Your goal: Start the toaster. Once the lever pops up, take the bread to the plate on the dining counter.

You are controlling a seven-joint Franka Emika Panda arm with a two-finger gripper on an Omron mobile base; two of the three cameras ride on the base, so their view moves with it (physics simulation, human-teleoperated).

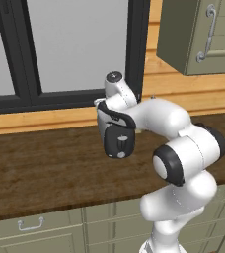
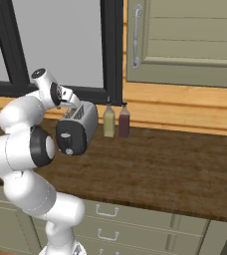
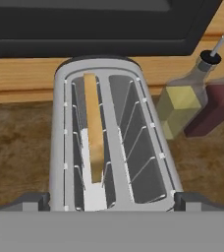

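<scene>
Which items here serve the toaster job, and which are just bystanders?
For the job:
- rounded chrome two-slot toaster
- flat tan bread slice, standing in the toaster's left slot in the hand view

Just there:
- yellow-filled glass bottle with pourer
- dark red bottle
- olive wall cabinet

Bottles: a yellow-filled bottle and a dark red bottle stand side by side on the worktop.
Worktop: dark wood-grain worktop, olive drawers below.
Window: black-framed window behind.
Wall cabinet: olive cabinet, silver handle.
</scene>
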